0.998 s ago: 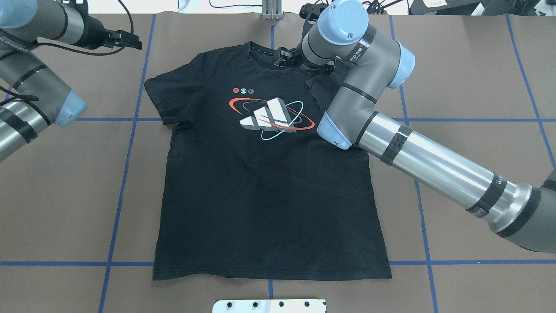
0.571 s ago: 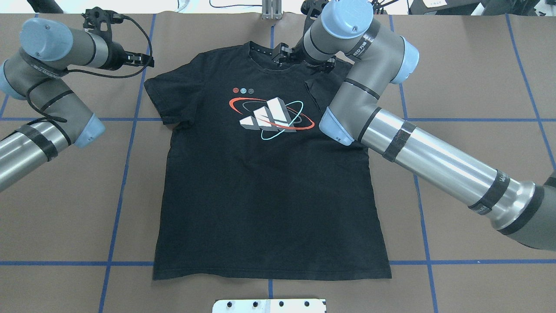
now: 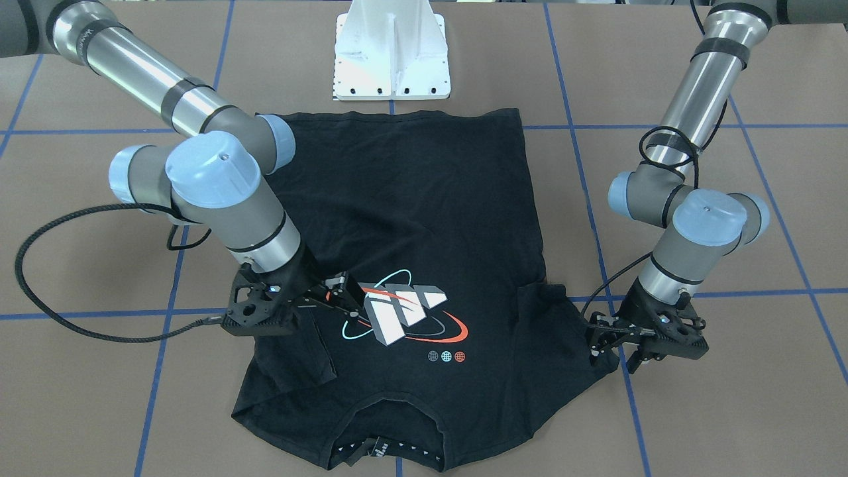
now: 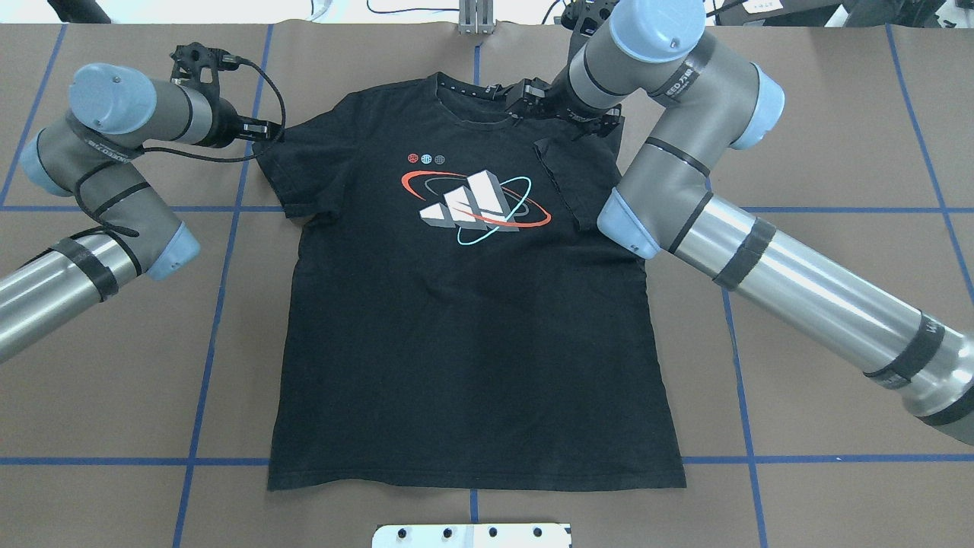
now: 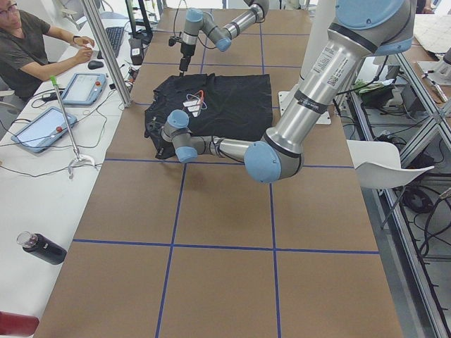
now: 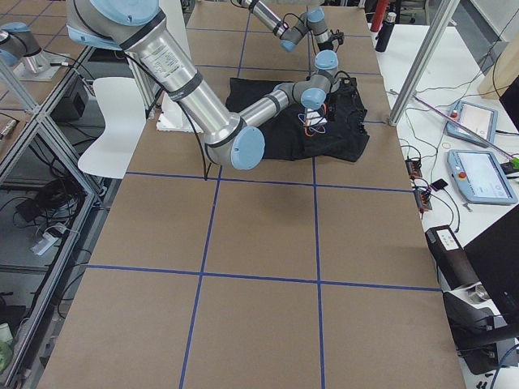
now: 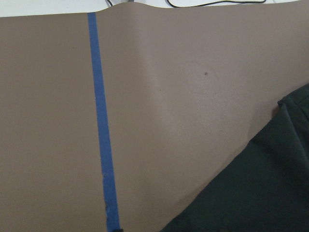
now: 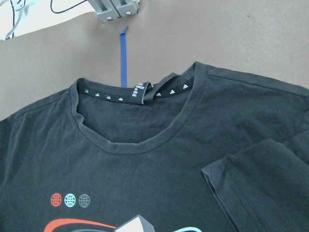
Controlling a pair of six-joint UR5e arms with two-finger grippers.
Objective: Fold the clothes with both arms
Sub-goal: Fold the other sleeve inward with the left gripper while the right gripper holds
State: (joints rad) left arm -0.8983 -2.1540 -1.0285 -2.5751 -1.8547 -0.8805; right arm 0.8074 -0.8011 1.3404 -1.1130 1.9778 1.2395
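Note:
The black T-shirt point(image 4: 472, 342) lies flat and logo up on the brown table, collar at the far edge. Its sleeve on my right side point(image 4: 578, 175) is folded in over the chest; it also shows in the right wrist view point(image 8: 260, 183). My right gripper point(image 4: 511, 97) hovers open above the collar and right shoulder, holding nothing; it also shows in the front view point(image 3: 341, 297). My left gripper point(image 4: 266, 131) is open and low at the outer edge of the left sleeve point(image 4: 297, 167); it also shows in the front view point(image 3: 609, 344). The left wrist view shows only the sleeve's edge point(image 7: 260, 193).
The white pedestal base point(image 3: 392, 59) stands just in front of the shirt's hem. A metal bracket point(image 4: 475, 19) sits at the far table edge beyond the collar. Blue tape lines point(image 4: 221, 289) cross the brown table. An operator point(image 5: 28, 42) sits at a side desk with tablets.
My left arm has swung in to the right, bringing its gripper from clear of the shirt to the left sleeve's edge. My right arm has shifted right, away from the collar's middle.

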